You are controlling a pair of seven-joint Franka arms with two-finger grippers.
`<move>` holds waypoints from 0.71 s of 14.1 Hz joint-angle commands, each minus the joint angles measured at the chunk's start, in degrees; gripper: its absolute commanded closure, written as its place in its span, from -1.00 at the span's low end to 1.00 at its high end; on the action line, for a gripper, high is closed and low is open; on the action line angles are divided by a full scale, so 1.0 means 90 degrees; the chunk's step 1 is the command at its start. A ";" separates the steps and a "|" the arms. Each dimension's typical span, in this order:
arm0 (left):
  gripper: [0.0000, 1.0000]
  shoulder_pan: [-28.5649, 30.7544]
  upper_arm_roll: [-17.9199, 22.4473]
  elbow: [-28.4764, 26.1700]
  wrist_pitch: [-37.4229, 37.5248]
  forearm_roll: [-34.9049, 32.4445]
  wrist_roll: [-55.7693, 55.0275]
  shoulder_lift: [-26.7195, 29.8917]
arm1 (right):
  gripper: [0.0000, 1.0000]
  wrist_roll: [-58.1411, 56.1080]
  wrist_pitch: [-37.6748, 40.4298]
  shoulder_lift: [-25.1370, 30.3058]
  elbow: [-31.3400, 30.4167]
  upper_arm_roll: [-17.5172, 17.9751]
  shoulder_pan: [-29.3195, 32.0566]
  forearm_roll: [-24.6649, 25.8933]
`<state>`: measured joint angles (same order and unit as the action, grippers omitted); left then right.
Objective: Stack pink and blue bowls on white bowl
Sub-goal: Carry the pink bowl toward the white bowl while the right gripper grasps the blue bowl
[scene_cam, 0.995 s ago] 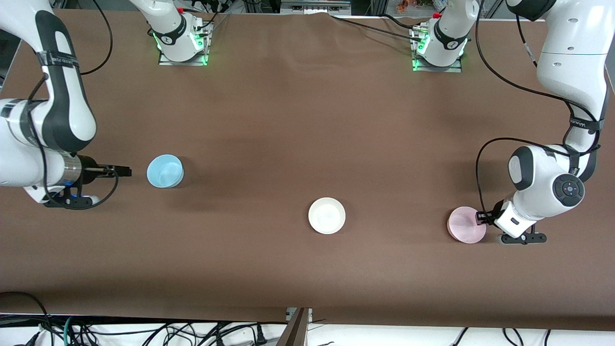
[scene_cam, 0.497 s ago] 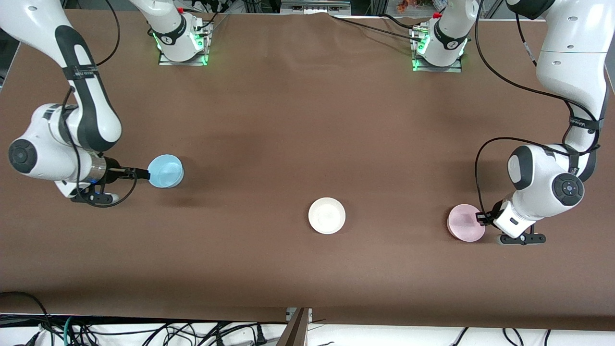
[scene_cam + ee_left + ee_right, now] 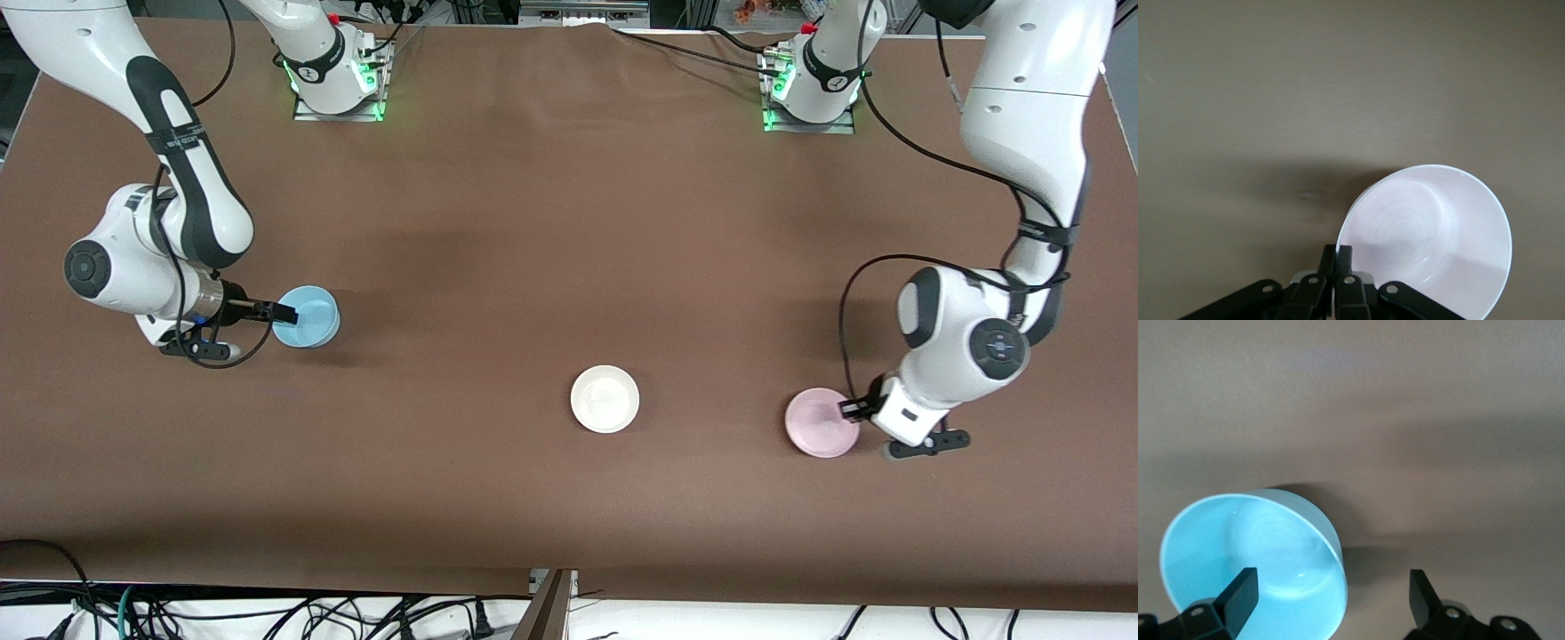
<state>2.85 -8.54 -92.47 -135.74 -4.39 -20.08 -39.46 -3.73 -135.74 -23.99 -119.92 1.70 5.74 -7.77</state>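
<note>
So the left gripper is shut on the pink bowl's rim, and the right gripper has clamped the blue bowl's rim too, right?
Not quite. The left gripper is shut on the pink bowl's rim, but the right gripper is open: the right wrist view shows its fingers spread wide, one over the blue bowl, the other over bare table, nothing clamped.

From my seat I see a wide table [image 3: 551, 222] covered in a plain brown cloth, faintly creased and lit evenly from above, with soft shadows across its middle. Green indicator lights [image 3: 336, 105] glow at two metal mounting plates along its top edge. Along the nearest edge, black and white cables [image 3: 267, 613] tangle over a pale floor.
</note>
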 commanded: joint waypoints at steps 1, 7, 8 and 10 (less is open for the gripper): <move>1.00 -0.0121 -0.0416 -0.0077 0.0228 -0.0030 -0.1027 0.0321 | -1.00 -0.0064 -0.0201 0.0342 -0.0444 0.0045 0.0123 -0.0152; 1.00 -0.0373 -0.1483 -0.0087 0.0258 -0.0079 -0.3264 0.0390 | -0.77 -0.0453 -0.0425 0.0293 -0.0620 0.0026 0.0231 -0.0560; 1.00 -0.0558 -0.1493 -0.0068 0.0248 -0.0098 -0.3606 0.0390 | -0.57 -0.0523 -0.0464 0.0264 -0.0630 0.0026 0.0231 -0.0668; 1.00 -0.0910 -0.1483 -0.0048 0.0190 -0.0127 -0.4173 0.0390 | -0.20 -0.0523 -0.0475 0.0244 -0.0630 0.0026 0.0231 -0.0689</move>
<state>-2.60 -22.42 -92.53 -134.23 -4.39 -52.43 -37.16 -6.68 -138.67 -22.80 -123.86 1.47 7.15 -12.24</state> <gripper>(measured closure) 0.974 0.229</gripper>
